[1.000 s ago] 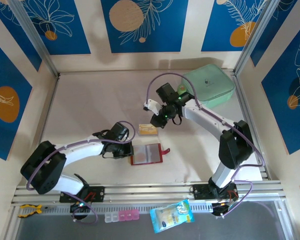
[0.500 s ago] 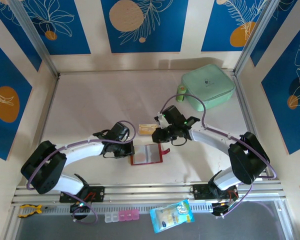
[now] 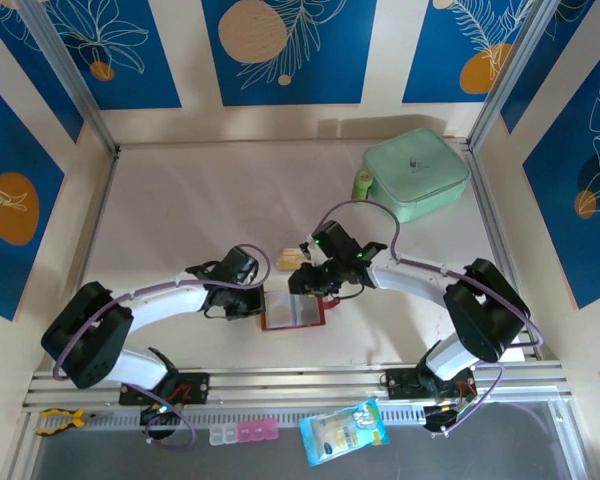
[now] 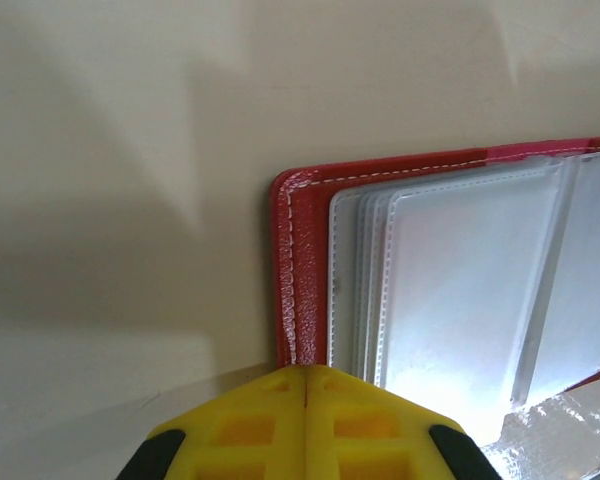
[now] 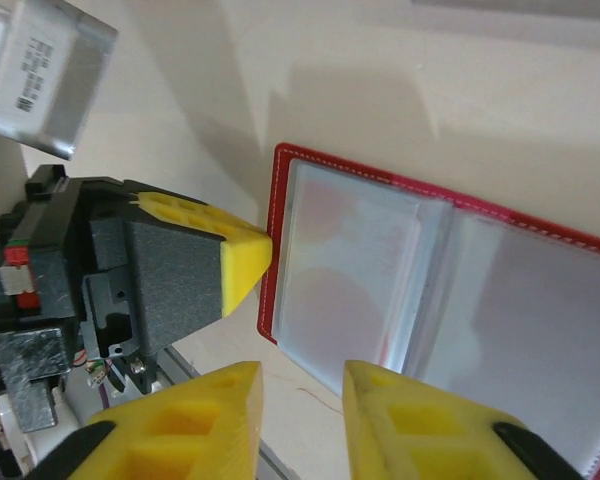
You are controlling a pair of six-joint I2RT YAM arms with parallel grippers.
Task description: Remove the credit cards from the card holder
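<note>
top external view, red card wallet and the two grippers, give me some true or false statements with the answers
1. The flat red rectangular wallet lies open with its clear pockets facing up. True.
2. The right gripper is shut on a card. False: its yellow fingers stand apart over the wallet with nothing between them.
3. The left gripper has its fingers together at the wallet's edge. True.
4. The mint-green square case rests on the wallet. False: it sits near the far right corner, well apart from it.
5. A thin tan card lies on the table outside the wallet, on its far side. True.
</note>
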